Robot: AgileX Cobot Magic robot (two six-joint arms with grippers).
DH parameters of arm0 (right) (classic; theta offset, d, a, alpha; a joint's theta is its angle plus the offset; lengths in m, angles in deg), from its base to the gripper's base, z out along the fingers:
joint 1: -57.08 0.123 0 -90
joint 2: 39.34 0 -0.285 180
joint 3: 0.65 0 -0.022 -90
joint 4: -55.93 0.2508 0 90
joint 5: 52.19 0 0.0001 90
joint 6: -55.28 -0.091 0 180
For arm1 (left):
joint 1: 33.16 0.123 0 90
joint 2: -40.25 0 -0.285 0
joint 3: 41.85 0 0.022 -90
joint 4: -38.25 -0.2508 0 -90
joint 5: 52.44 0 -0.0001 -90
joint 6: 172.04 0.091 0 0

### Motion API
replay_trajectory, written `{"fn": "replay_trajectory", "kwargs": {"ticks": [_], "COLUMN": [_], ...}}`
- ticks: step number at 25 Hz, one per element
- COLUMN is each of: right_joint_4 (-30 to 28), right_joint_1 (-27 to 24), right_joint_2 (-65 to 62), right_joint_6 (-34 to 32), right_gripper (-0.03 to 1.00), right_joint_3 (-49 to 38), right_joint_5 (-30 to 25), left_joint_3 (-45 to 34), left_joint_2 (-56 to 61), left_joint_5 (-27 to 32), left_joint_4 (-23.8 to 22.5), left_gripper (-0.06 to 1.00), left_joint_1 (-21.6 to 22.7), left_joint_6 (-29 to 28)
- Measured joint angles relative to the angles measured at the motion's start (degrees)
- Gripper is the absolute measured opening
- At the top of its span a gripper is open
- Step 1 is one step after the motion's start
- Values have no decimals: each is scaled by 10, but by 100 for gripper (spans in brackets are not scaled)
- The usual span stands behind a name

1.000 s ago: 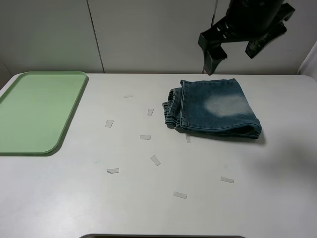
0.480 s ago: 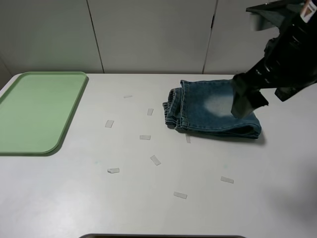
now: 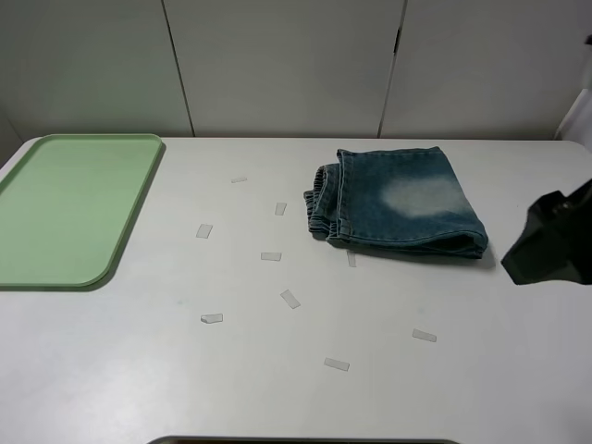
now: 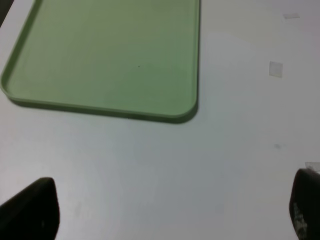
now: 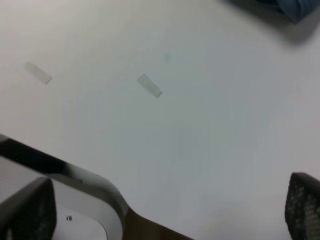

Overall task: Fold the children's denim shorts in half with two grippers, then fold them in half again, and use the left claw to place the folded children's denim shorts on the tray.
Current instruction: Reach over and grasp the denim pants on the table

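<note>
your denim shorts (image 3: 398,203) sit folded on the desk (image 3: 139,370), left hand (image 4: 167,210) and right hand (image 5: 165,207) both spread empty, tray (image 3: 55,208) trip not done yet.

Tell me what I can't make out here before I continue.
Left gripper: absent from the high view; wrist view shows only fingertips at the frame edge.
Right gripper: likewise in its wrist view; high view's right edge cuts the arm.
Shorts: fold hides the inner layers; right wrist view catches one corner.
Tray: cut by the high view's left edge.
</note>
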Motion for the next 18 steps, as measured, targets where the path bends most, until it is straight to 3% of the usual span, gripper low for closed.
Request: {"fn": "replay_trajectory", "kwargs": {"ticks": [11,15,17,18], "right_joint_4": [5,6,6,6], "right_joint_1": [-6,-47,-104,-104], "right_joint_2": [-221,-291,-347,-347], "right_joint_6": [0,0,0,0], "right_gripper": [69,69,69,69], "right_joint_3": [-66,-101,-136,-136], "right_joint_5": [3,19,25,25], "left_joint_3": [0,0,0,0], "left_joint_2": [0,0,0,0], "left_joint_5": [0,0,0,0], "left_joint_4": [0,0,0,0], "left_gripper": [91,91,91,91], "left_joint_1": [0,0,0,0], "left_joint_6": [0,0,0,0]}}
